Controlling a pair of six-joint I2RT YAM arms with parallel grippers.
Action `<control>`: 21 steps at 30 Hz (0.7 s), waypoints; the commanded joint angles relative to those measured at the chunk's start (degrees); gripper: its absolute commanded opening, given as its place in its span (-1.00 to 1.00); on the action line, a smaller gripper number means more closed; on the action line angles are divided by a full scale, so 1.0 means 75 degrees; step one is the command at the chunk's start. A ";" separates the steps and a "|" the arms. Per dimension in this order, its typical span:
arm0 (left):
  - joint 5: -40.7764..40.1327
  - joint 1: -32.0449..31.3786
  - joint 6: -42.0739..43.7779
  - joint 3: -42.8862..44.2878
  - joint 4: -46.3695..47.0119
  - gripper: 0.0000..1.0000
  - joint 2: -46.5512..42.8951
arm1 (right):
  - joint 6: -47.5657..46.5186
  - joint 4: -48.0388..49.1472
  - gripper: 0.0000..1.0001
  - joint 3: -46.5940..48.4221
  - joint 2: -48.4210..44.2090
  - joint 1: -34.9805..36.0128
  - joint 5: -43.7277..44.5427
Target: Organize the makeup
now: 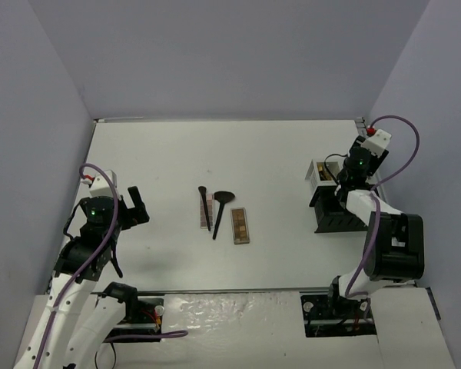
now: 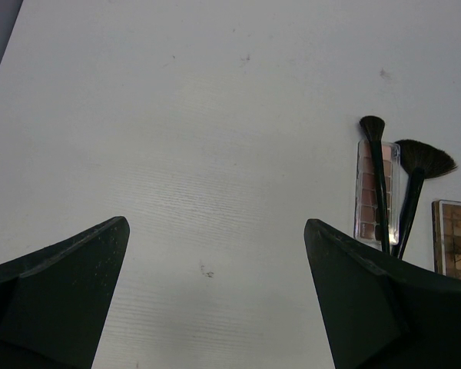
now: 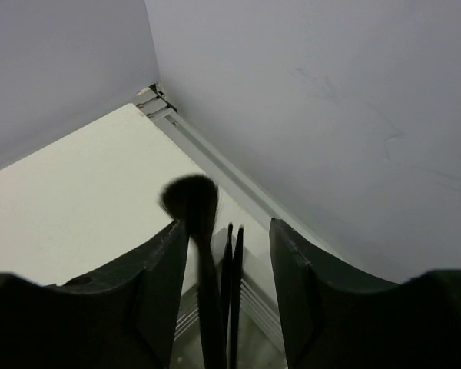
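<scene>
Makeup lies mid-table: a pink palette (image 1: 204, 212) with a slim round brush (image 1: 205, 201) across it, a fan brush (image 1: 222, 206) and a brown palette (image 1: 240, 226). The left wrist view shows the same pink palette (image 2: 366, 192), round brush (image 2: 376, 169), fan brush (image 2: 424, 160) and brown palette (image 2: 453, 238). My left gripper (image 2: 215, 221) hangs open over bare table to their left. My right gripper (image 3: 227, 223) is open above the organizer (image 1: 329, 207). A blurred round-headed brush (image 3: 190, 198) and two thin black handles (image 3: 232, 261) stand between its fingers, the brush close to the left one.
The organizer rack stands at the table's right side, near the right wall and the back corner (image 3: 155, 96). A separate black box sits just in front of it. Walls close in the table on three sides.
</scene>
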 commanded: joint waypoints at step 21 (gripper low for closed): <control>0.0020 0.0074 -0.0088 0.0177 0.0276 0.94 -0.0051 | 0.3945 -0.7081 0.17 0.2504 -0.0015 0.6077 -0.0939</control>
